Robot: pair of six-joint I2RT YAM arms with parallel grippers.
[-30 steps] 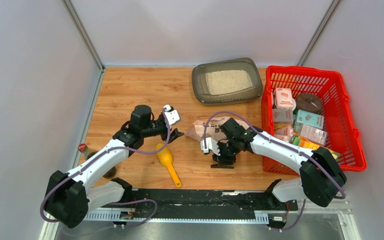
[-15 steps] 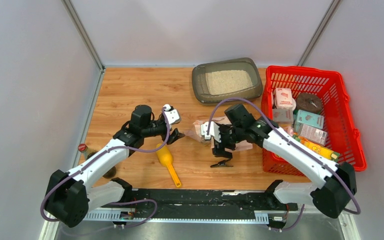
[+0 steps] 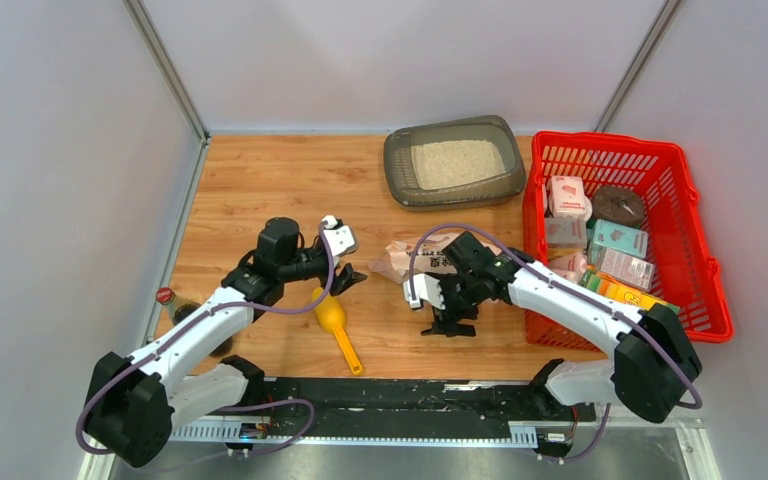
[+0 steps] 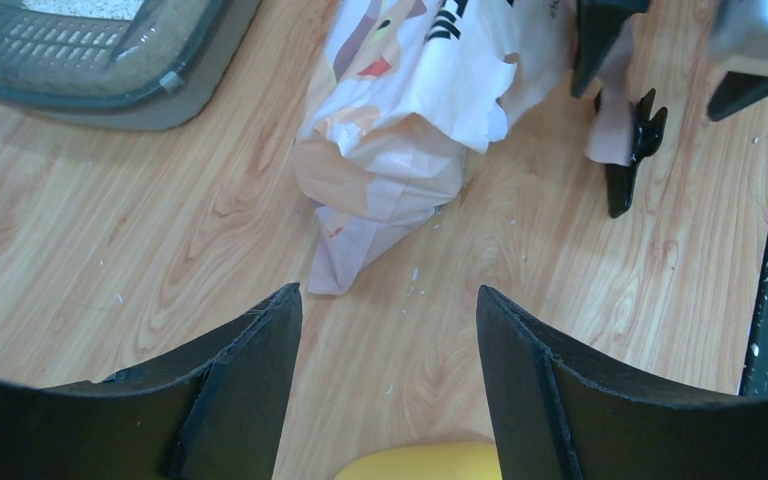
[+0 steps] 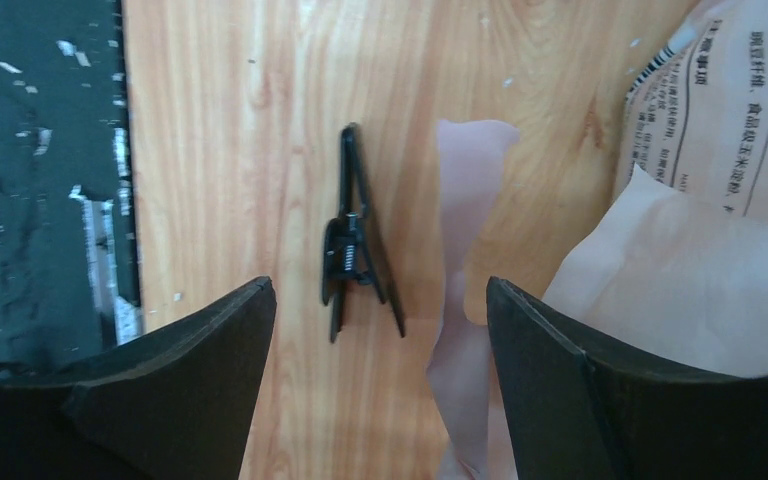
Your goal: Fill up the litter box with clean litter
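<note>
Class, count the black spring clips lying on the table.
1. The black clip lies on the wood below the open right gripper, beside the paper bag; others may be hidden under the bag.

The light brown wooden table top [image 3: 260, 190], with clear grain, fills the middle of the top view. Plain pale grey walls close it on three sides: the left panel [image 3: 60, 200], the far panel [image 3: 400, 60] and the right panel [image 3: 750, 120]. A thin grey metal post [image 3: 167, 68] stands at the far left corner, and a second metal post [image 3: 638, 65] at the far right corner. Along the near edge runs a flat black strip [image 3: 390, 400], scratched and speckled in the right wrist view, and beyond it lies a dull grey metal surface [image 3: 410, 455]. The light is soft and even, and shadows on the wood are weak.
</note>
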